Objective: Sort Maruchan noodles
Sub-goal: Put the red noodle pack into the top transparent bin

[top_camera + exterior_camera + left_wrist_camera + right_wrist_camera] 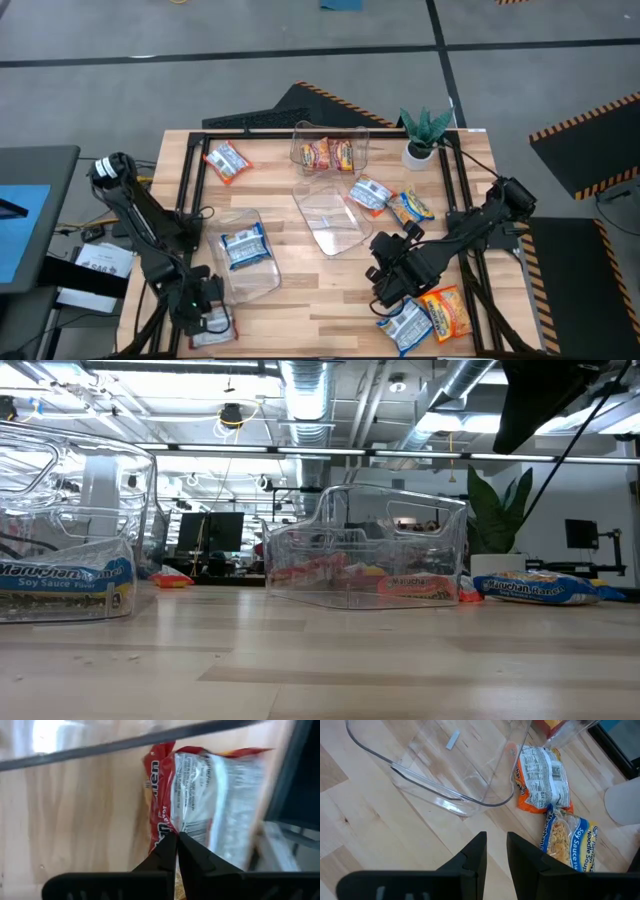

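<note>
Sorting looks partly done: some Maruchan noodles (243, 247) sit in clear bins (330, 150), others lie loose at lower right, left tool (176, 836) clenched on a red packet (200, 795), right tool (496, 851) slightly parted, empty.

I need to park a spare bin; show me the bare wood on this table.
Most free: the front middle strip, between the bin holding a blue packet and the right claw, below the empty bin. Also the left side between the orange packet and that blue-packet bin. Crowded: the right side with loose packets.
</note>
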You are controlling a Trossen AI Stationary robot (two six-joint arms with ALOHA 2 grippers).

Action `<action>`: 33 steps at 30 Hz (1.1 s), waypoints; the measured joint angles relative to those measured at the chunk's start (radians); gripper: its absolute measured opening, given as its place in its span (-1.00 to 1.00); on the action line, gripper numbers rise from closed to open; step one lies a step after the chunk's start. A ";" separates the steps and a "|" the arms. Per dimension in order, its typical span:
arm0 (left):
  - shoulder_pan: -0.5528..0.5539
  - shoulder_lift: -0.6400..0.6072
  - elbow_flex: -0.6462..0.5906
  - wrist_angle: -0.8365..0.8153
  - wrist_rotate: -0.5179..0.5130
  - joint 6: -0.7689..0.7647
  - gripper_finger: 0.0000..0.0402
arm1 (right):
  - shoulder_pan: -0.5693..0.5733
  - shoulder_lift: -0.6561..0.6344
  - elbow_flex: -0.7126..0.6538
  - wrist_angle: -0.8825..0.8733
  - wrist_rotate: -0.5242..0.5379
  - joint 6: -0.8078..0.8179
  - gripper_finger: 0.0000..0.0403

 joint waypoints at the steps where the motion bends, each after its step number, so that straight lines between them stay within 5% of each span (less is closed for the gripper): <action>1: 0.000 -0.023 0.006 -0.004 0.001 0.012 -1.00 | 0.000 0.000 0.000 0.000 0.000 0.000 -0.51; 9: 0.000 -0.186 0.050 0.017 0.109 0.163 -1.00 | 0.000 0.000 0.000 0.000 0.000 0.000 -0.51; 20: 0.049 -0.361 0.102 0.020 0.002 0.294 -1.00 | 0.000 0.000 0.000 0.000 0.005 0.000 -0.51; 33: 0.452 -0.406 0.266 -0.027 -0.034 1.066 -1.00 | -0.038 0.000 0.000 0.003 0.053 -0.003 -0.51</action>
